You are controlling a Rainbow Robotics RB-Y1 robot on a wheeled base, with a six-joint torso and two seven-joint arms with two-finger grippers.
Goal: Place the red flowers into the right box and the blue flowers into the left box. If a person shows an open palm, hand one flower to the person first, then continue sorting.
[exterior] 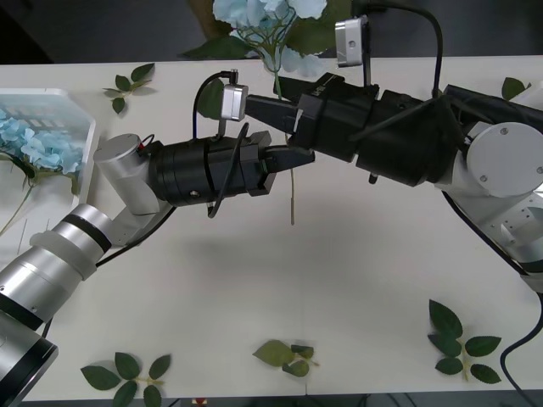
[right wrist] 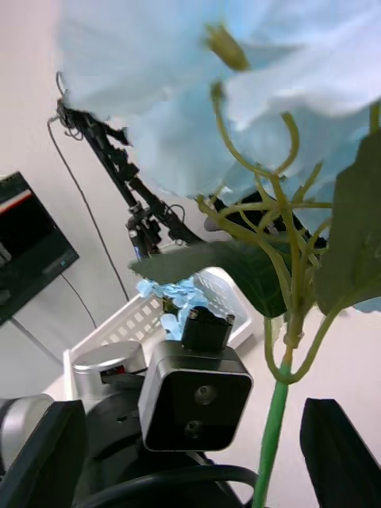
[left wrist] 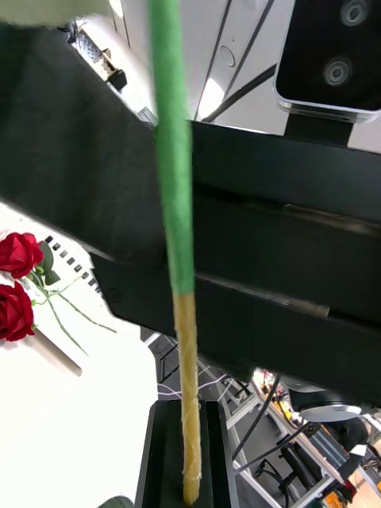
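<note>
Here both arms meet above the middle of the table. The right gripper reaches across from the right, fingers opening around the stem of a blue flower; its bloom hangs over the far table edge and its stem tip points down toward the tabletop. The left gripper sits just beneath, fingers shut on the same stem. More blue flowers lie in the left box at the table's left. Two red flowers show in the left wrist view. Loose leaf sprigs lie scattered around.
</note>
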